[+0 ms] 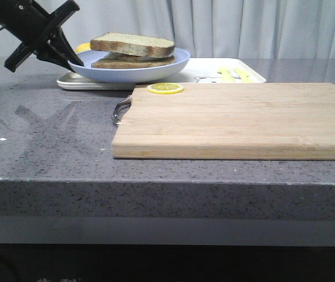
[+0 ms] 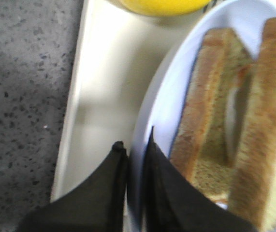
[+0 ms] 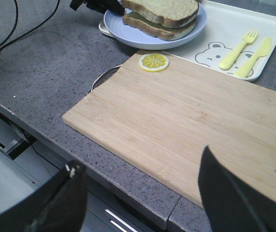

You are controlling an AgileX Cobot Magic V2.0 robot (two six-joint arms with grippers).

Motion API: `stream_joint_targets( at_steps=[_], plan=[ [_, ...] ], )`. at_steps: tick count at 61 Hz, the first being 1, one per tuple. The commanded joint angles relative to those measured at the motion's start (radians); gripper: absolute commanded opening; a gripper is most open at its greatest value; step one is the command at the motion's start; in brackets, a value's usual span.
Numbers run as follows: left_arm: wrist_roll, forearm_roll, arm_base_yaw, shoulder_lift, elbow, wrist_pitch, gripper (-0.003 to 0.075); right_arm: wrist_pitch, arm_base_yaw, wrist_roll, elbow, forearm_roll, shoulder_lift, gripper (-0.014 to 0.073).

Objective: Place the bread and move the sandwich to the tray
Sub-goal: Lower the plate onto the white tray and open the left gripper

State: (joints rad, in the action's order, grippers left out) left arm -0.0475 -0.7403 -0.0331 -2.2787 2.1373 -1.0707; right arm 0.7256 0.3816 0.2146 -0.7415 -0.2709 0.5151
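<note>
Item: sandwich on tray, release pending.
L gripper (image 2: 137, 150) clamped on blue plate (image 1: 173, 63) rim; sandwich (image 1: 133, 51) w/ top bread (image 1: 132, 43) on plate, plate over tray (image 3: 234, 29) left end. R gripper (image 3: 142, 193) apart, nr cutting board (image 1: 237, 120). Judged: nearly done.

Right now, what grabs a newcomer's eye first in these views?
The sandwich on the pale blue plate, which sits on the white tray at the table's far left, with the left gripper pinching the plate's rim. Next, the big wooden cutting board up front, bare except for a lemon slice at its far-left corner. The right gripper hangs open above the board's near edge.
</note>
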Motion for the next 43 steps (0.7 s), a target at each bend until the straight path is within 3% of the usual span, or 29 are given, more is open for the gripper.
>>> stream_joint_targets(
  at_steps=[1, 12, 30, 43],
  plan=[
    [-0.009, -0.071, -0.007, 0.079, 0.039, 0.033, 0.0158, -0.071, -0.007, 0.002, -0.027, -0.011, 0.003, 0.051],
    [-0.008, -0.074, -0.007, 0.079, 0.039, 0.029, 0.0304, -0.071, -0.007, 0.002, -0.027, -0.011, 0.003, 0.051],
    [0.087, -0.059, -0.007, 0.161, 0.041, 0.002, 0.0303, -0.071, -0.007, 0.002, -0.027, -0.011, 0.003, 0.051],
    [0.115, 0.039, -0.007, 0.285, 0.041, -0.017, 0.03, -0.071, -0.007, 0.002, -0.027, -0.011, 0.003, 0.051]
  ],
)
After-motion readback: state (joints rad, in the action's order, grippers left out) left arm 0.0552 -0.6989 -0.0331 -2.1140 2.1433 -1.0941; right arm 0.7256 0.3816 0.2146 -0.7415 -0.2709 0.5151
